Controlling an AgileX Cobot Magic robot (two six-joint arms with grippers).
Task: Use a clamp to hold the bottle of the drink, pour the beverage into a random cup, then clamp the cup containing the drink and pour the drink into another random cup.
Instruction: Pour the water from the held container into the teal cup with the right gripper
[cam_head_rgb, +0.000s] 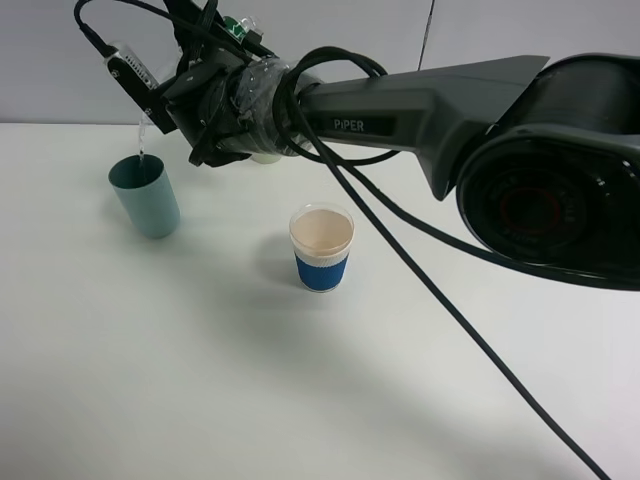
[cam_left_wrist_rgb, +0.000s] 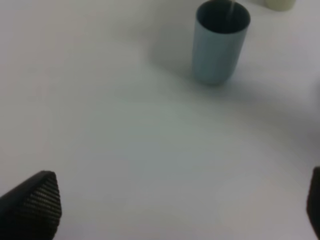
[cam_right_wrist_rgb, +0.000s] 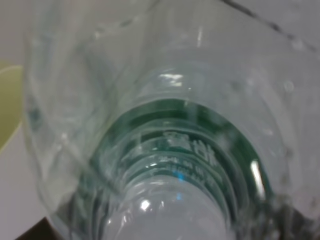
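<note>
My right tool (cam_head_rgb: 165, 100) grips the small clear green-labelled plastic bottle (cam_right_wrist_rgb: 170, 150), tipped above the teal plastic tumbler (cam_head_rgb: 145, 195) — its thin stream (cam_head_rgb: 141, 140) lands near the rim, so a wobble could wet the white worktop (cam_head_rgb: 200, 380). Left tool (cam_left_wrist_rgb: 175, 210): released.

Matte dark-grey right arm (cam_head_rgb: 450, 100) lettered "PiPER" in white, looped black cables (cam_head_rgb: 296, 105) — left fingers (cam_left_wrist_rgb: 37, 200) black, ribbed.

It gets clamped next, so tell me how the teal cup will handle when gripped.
The teal cup looks like thin plastic, so it probably flexes under a hard squeeze. Tall on a narrow base, it may tip if nudged sideways. Drink is streaming in, so expect some weight and slosh.
</note>
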